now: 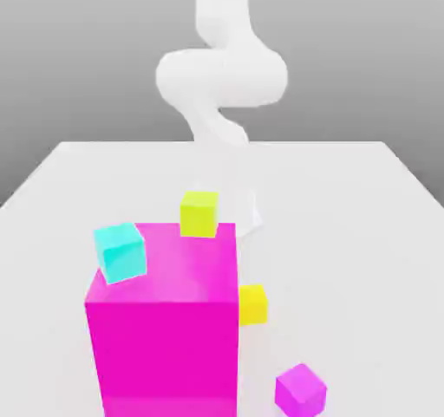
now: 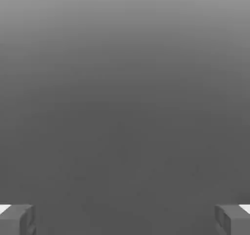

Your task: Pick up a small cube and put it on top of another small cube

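Observation:
The small cube (image 1: 300,389), purple-magenta, lies on the white table (image 1: 364,233) at the exterior view's lower right, just right of a big hot-pink block (image 1: 165,329). Another small cube (image 1: 120,251), cyan and slightly tilted, shows against the block's upper left corner; I cannot tell whether it touches the block. My white arm (image 1: 221,77) rises at the far side of the table, well behind all the cubes. In the hand view my gripper (image 2: 125,219) is open, its two grey fingertips (image 2: 17,220) far apart with nothing but plain grey background between them.
A yellow-green cube (image 1: 199,213) shows at the hot-pink block's far top edge. A yellow cube (image 1: 252,304) sits against the block's right side. Bare white table stretches to both sides and toward the arm's base.

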